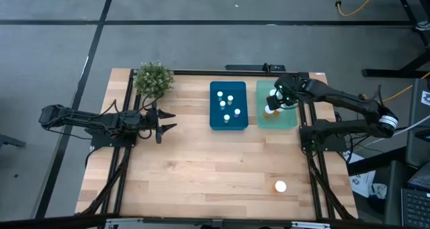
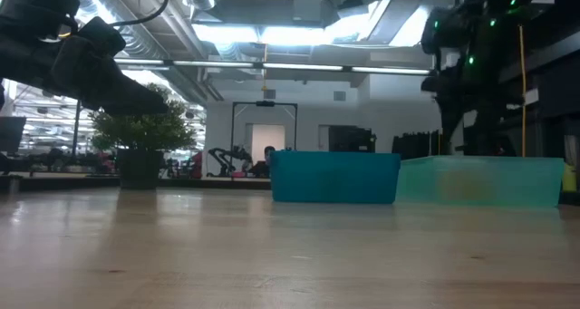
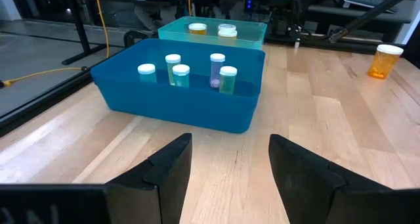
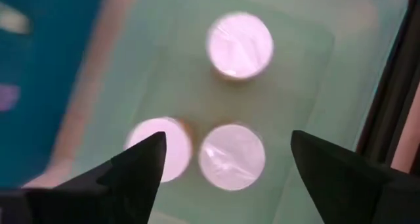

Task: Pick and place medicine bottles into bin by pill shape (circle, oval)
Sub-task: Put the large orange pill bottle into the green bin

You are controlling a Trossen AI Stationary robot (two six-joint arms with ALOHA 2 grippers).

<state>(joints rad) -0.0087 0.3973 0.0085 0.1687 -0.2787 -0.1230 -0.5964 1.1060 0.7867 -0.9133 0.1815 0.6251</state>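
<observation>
Five small white-capped bottles (image 1: 227, 105) stand upright in the blue bin (image 1: 213, 123). Three amber bottles with white caps (image 4: 239, 43) stand in the green bin (image 1: 290, 121). One more amber bottle (image 1: 280, 187) stands on the table near the front right; it also shows in the left wrist view (image 3: 384, 60). My right gripper (image 4: 226, 178) is open above the green bin, its fingers spread over the two nearer caps (image 4: 231, 156) without touching them. My left gripper (image 1: 168, 121) is open and empty, above the table left of the blue bin.
A small potted plant (image 1: 154, 79) stands at the table's far left, just behind my left gripper. The two bins sit side by side at the far middle of the table (image 1: 201, 168). Bare wood lies between the bins and the near edge.
</observation>
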